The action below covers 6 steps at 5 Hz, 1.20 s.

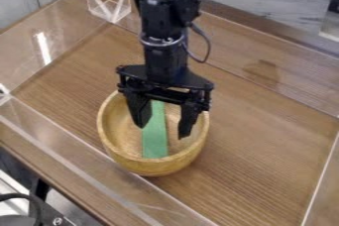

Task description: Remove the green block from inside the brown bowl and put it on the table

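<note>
**Currently: open gripper hanging over bowl, block lying inside**

Presently the black robot arm is reaching down from the top of the view, and its black two-fingered gripper is pointing straight down over the round, light tan wooden bowl. Both fingers are standing wide apart, with nothing clamped between them. One finger is dipping toward the left part of the bowl's interior; the other is hanging at the right, in front of the bowl's right rim.

Between the two fingers, the bright green, flat, elongated bar is lying inside the bowl, running from the far wall toward the near wall. Its upper end is passing behind the gripper body, so that portion is hidden. Whether either finger is touching the bar cannot be told from this single view.

That bowl is sitting on the medium-brown wood-grain tabletop, toward the near side. Low clear acrylic walls are bordering the tabletop, and a small clear acrylic piece is standing at the far edge, well apart from the bowl.
</note>
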Tool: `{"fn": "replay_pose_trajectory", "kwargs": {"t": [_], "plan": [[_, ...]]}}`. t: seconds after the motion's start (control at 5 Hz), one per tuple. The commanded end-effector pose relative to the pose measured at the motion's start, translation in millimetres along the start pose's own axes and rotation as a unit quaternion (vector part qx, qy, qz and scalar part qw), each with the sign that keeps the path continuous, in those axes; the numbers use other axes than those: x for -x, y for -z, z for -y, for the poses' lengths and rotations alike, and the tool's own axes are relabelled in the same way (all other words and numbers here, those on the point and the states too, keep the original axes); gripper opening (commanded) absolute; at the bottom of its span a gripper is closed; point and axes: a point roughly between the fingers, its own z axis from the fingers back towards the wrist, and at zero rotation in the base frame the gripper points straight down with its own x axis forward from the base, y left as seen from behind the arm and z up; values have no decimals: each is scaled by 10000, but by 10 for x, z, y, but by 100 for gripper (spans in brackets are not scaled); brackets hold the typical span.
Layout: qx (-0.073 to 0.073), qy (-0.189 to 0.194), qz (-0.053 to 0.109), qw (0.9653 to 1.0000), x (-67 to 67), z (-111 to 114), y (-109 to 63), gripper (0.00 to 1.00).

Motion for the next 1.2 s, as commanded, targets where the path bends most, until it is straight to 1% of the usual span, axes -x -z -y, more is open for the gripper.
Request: {"fn": "replay_pose_trajectory", "kwargs": {"t": [0.0,0.2,0.4,0.6,0.8,1.0], "plan": [[65,-35,167,9998,-135,-115,64,100],[105,-52,214,9997,-151,-120,142,100],[115,-80,254,9996,-163,-112,205,100],[122,-109,291,9994,-162,-115,319,100],[129,-129,315,9993,-184,-115,406,0],[125,126,305,9994,-186,-63,351,0]]}}
